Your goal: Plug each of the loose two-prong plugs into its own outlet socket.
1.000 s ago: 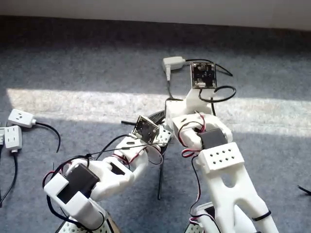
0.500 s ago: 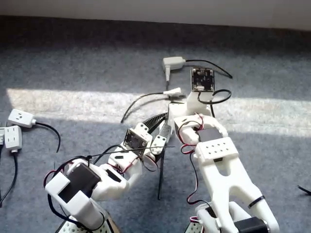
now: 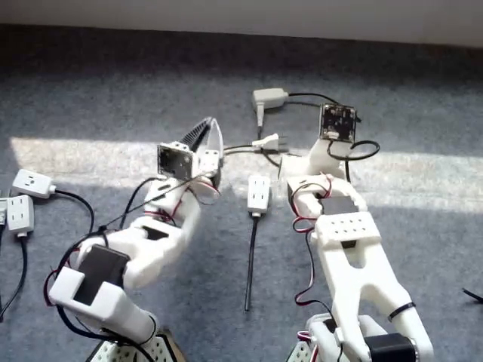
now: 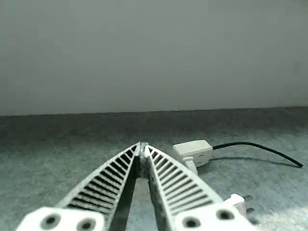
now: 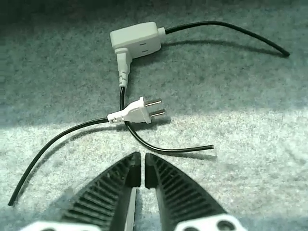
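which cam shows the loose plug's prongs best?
Right wrist view: plug lies whole, both prongs clear. High view: plug small, prongs barely distinguishable. Left wrist view: mostly hidden behind the left gripper.

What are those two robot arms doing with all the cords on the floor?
They are meant to push loose plugs into sockets. Right now neither arm holds anything. The left gripper is shut and lifted above the carpet. The right gripper is shut too, low and pointing at a loose white plug lying on the carpet. Beyond it, the far socket seems to have a plug in it. An empty socket lies between the arms.
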Robot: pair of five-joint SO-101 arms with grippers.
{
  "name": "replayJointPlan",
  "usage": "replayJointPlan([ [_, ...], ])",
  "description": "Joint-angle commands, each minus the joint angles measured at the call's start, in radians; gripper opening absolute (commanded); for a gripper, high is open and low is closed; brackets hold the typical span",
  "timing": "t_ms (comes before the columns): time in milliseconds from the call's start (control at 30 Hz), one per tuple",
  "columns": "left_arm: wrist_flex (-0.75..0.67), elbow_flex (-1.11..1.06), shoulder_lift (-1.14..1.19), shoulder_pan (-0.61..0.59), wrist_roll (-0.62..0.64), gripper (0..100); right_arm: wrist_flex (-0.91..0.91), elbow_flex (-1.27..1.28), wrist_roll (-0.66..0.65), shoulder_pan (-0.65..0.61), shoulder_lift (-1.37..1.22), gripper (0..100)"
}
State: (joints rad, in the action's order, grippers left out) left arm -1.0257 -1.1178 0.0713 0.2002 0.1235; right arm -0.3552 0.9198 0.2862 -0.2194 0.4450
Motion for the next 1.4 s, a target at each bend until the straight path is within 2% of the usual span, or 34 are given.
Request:
replayJointPlan([
  [0,0.327,0.193,-0.004,-0.124,0.180,1,0.058,-0.012,0.084,0.015,-0.039,11.8],
  [133,0.551,0.295,-0.002,-0.150,0.221,1,0.128,-0.048,0.087,0.005,-0.125,17.9],
  [267,0.638,0.331,-0.002,-0.151,0.222,1,0.171,-0.188,0.017,0.002,-0.271,18.2],
  [500,0.637,0.331,-0.002,-0.151,0.222,1,0.166,-0.536,-0.015,-0.035,-0.668,18.2],
  [633,0.637,0.331,-0.002,-0.151,0.222,1,0.165,-0.705,-0.015,-0.053,-0.809,18.2],
  [967,0.637,0.329,-0.002,-0.147,0.221,1,0.163,-0.783,-0.014,-0.082,-0.888,18.2],
  [1200,0.637,0.328,-0.002,-0.147,0.219,1,-0.044,-0.825,-0.015,-0.107,-0.889,18.1],
  [1367,0.638,0.326,-0.002,-0.147,0.219,1,-0.096,-0.839,-0.017,-0.114,-0.889,18.0],
])
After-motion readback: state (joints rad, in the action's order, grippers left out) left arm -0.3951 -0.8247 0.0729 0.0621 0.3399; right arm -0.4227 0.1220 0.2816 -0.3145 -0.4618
